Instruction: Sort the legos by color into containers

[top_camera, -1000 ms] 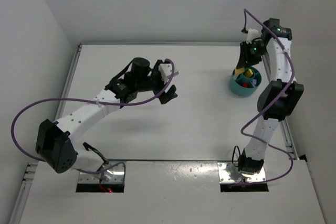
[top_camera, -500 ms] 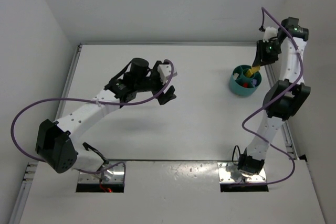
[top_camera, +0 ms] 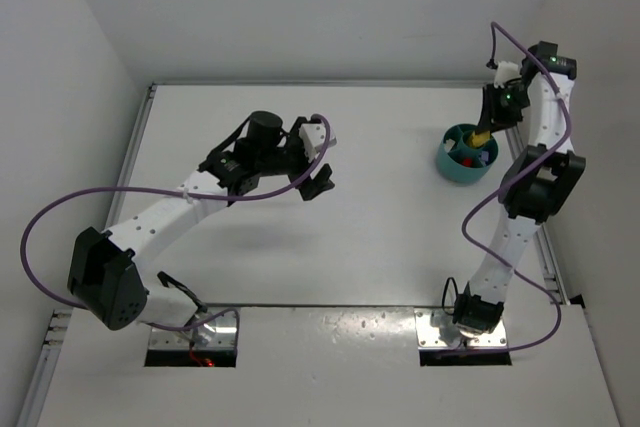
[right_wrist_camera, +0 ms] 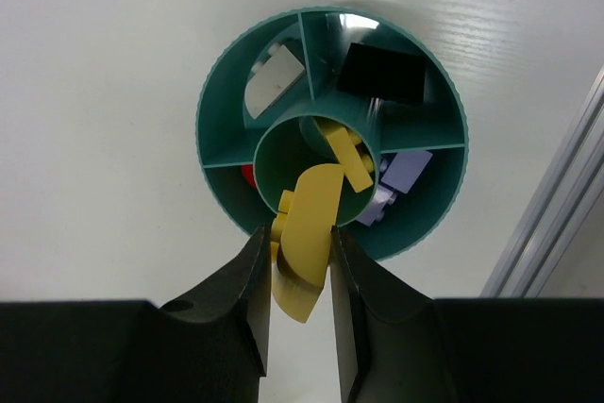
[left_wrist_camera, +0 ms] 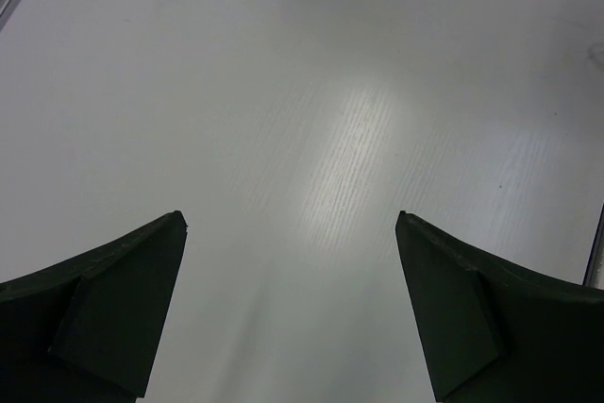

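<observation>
My right gripper (right_wrist_camera: 295, 233) is shut on a yellow lego (right_wrist_camera: 307, 238) and holds it above the near rim of the teal bowl (right_wrist_camera: 216, 101). The bowl's centre cup holds another yellow lego (right_wrist_camera: 345, 159). Its outer compartments hold a cream plate (right_wrist_camera: 273, 79), a black plate (right_wrist_camera: 381, 73), lavender bricks (right_wrist_camera: 401, 175) and a red piece (right_wrist_camera: 246, 175). In the top view the right gripper (top_camera: 486, 129) hangs over the bowl (top_camera: 457, 170) at the far right. My left gripper (top_camera: 322, 160) is open and empty over bare table, mid-left; its fingers (left_wrist_camera: 113, 290) show nothing between them.
A metal rail (right_wrist_camera: 552, 205) runs along the table's right edge close to the bowl. White walls close the table at the back and sides. A purple cable (top_camera: 60, 209) loops from the left arm.
My right gripper has shifted a little to the right over the bowl, still holding the yellow lego. The left arm has not moved.
</observation>
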Action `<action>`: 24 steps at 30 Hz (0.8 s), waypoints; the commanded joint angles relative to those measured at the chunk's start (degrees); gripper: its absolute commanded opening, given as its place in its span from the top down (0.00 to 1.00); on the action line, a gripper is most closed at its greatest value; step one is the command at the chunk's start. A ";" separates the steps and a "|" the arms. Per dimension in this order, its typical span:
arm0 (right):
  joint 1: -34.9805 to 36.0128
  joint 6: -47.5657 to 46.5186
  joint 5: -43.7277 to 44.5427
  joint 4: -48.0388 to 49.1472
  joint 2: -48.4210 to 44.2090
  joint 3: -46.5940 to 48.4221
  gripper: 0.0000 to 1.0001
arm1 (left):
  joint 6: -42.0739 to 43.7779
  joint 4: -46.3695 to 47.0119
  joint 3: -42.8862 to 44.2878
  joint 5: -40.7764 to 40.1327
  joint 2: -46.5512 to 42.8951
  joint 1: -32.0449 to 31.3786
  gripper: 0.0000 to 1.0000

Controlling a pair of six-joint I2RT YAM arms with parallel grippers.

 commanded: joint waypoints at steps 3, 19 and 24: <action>0.37 -0.37 -0.94 1.01 0.96 2.00 0.99 | 0.37 1.52 -0.59 1.12 -0.81 0.55 0.00; 0.90 -0.37 0.11 2.07 2.54 4.10 0.71 | 0.37 1.52 -0.06 1.12 0.25 0.55 0.00; 0.90 0.15 -0.50 2.07 0.44 4.80 0.43 | 0.37 1.52 0.55 1.12 1.30 0.55 0.00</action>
